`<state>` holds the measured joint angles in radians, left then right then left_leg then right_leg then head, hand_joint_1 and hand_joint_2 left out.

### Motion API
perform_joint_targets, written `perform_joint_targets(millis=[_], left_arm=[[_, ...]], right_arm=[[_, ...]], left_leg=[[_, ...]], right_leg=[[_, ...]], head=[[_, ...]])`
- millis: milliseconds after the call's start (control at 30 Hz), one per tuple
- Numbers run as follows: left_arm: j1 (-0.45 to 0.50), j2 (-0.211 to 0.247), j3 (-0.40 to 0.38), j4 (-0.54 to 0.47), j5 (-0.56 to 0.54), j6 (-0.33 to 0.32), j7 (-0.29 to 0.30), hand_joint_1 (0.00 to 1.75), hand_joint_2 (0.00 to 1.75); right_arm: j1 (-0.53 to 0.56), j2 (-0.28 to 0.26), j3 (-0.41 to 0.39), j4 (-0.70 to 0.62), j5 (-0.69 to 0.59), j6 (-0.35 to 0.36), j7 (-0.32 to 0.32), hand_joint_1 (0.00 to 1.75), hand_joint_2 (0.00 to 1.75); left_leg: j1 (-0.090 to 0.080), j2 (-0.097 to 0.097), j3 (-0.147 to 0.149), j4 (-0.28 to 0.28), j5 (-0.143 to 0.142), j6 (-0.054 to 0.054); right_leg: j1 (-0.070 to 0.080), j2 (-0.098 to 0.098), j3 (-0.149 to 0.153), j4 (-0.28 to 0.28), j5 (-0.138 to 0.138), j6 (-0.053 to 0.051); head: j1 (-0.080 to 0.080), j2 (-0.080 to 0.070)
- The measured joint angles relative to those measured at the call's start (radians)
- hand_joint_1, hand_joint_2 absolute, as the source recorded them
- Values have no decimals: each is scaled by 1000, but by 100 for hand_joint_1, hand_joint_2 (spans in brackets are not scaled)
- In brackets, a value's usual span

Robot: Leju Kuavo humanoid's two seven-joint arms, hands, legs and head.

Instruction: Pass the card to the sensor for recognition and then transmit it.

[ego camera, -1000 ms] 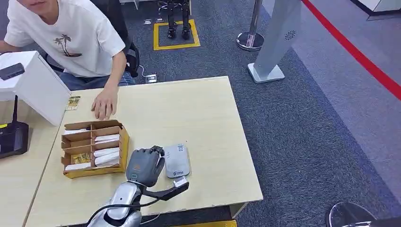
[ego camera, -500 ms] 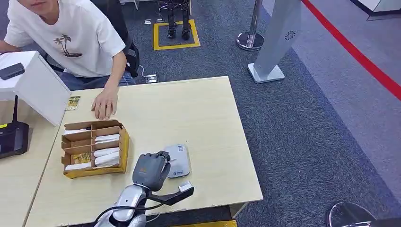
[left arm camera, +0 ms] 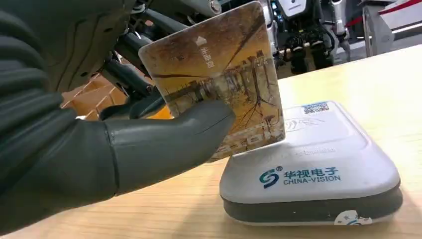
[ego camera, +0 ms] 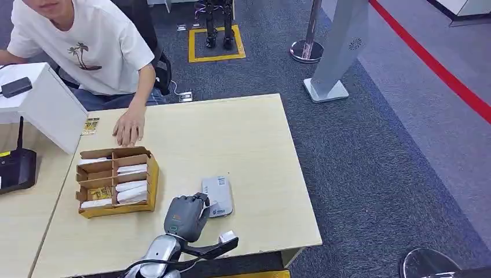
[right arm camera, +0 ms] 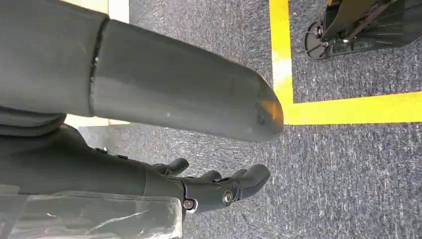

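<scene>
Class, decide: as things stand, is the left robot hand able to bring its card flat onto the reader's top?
Probably yes. The left robot hand holds the card tilted at the white card reader, and nothing lies on the reader's top.

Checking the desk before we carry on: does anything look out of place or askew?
One loose card lies on the table beside the white box, outside the cardboard tray holding the others. Otherwise nothing odd: the left hand holds its card tilted against the reader.
</scene>
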<state>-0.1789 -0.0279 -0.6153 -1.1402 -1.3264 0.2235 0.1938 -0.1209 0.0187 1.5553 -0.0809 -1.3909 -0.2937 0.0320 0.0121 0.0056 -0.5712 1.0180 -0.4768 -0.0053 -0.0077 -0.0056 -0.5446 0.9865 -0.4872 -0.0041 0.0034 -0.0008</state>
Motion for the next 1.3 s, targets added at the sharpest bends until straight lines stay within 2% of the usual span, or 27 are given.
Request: perform_joint_targets(millis=[467,633,733,867,967,1133,1300], left_arm=[[0,0,3,5,0,19,6,175,175],[0,36,39,-39,-18,45,52,175,175],[-2,86,103,-100,-51,60,75,175,175],[-18,152,204,-172,-65,67,74,175,175],[-19,195,290,-221,-68,104,63,175,175],[-18,248,416,-286,-67,138,46,175,175],[-17,287,489,-315,-66,139,43,175,175]], right_arm=[[0,-1,0,0,-2,0,-5,0,175],[1,-1,0,0,0,1,-3,0,175],[4,-1,0,0,11,2,0,0,175],[6,-1,0,0,25,8,3,0,175],[6,-2,0,0,42,12,14,0,175],[6,-2,0,0,51,12,21,0,175],[6,-2,0,0,53,16,21,0,175]], left_leg=[[0,0,2,0,0,0],[0,0,2,0,0,0],[1,0,2,0,0,-1],[2,0,1,0,1,-1],[2,1,1,0,0,-1],[2,1,1,0,0,-1],[1,1,1,0,0,-1]], right_leg=[[0,0,2,0,0,0],[0,0,1,0,0,0],[1,1,1,1,0,0],[1,1,1,1,0,0],[1,1,0,1,0,0],[1,1,0,1,0,0],[1,1,0,1,0,0]], head=[[0,0],[0,0],[0,0],[0,0],[0,0],[0,0],[0,0]])
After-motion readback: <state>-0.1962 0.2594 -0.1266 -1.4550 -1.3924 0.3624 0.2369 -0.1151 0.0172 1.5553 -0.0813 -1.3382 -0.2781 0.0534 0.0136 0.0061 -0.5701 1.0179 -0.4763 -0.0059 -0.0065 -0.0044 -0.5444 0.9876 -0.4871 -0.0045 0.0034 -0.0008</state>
